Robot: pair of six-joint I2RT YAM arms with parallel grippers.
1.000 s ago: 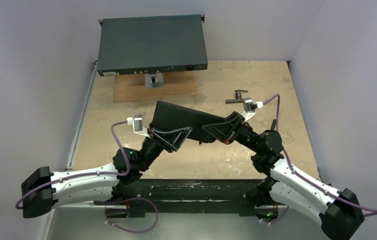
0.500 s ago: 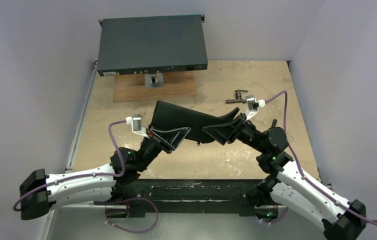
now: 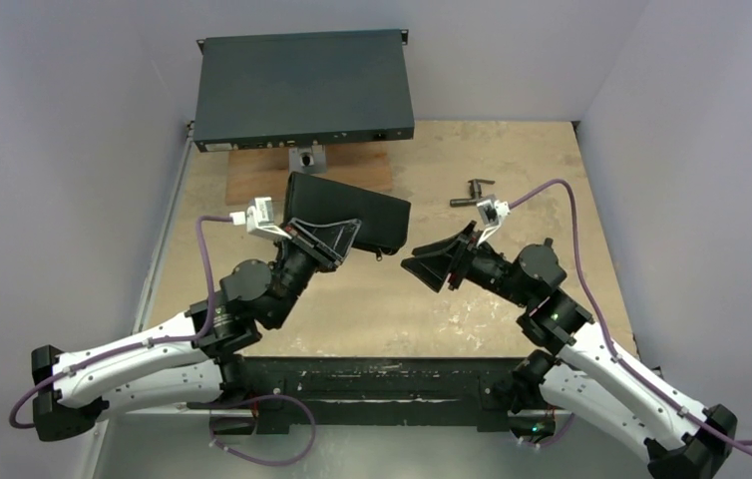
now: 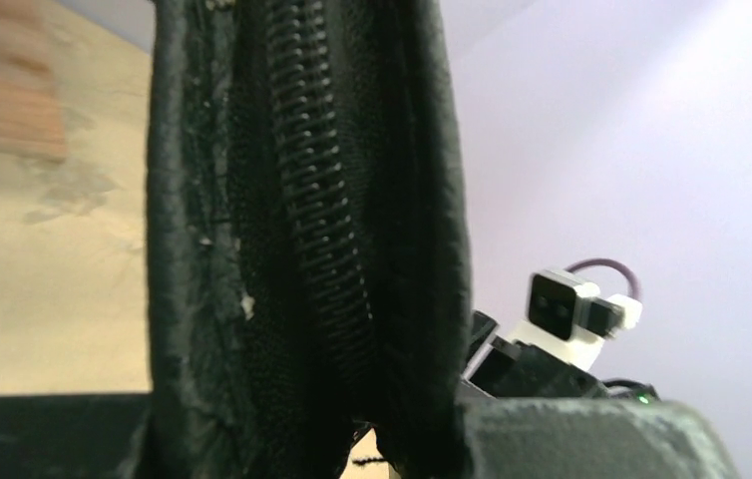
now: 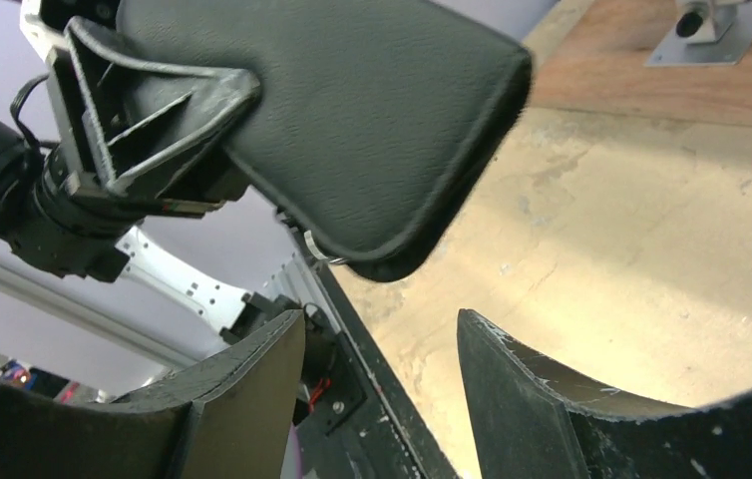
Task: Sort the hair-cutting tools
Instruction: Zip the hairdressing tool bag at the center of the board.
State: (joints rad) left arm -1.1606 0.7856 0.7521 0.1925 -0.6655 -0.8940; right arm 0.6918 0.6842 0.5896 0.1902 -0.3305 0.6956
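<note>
Left gripper [image 3: 337, 239]: I see it clamped across the left end of a black zippered pouch [image 3: 357, 212], one finger on each face.
Pouch: held up off the table [image 3: 512, 160], long side roughly level in my overhead view, with a small pull hanging at its lower right corner. On my left wrist view its zipper edge runs upright through the frame.
Right gripper [image 5: 382, 324]: fingers spread wide with nothing between them, facing the pouch's free right end, near it but apart.
Hair-cutting tools: none shows in any of my views, so I cannot tell where they lie.
T-shaped metal fitting [image 3: 472, 193]: on the table beyond the right gripper.
Back of table: dark rack unit [image 3: 302, 88] above a wooden board [image 3: 252, 180].
</note>
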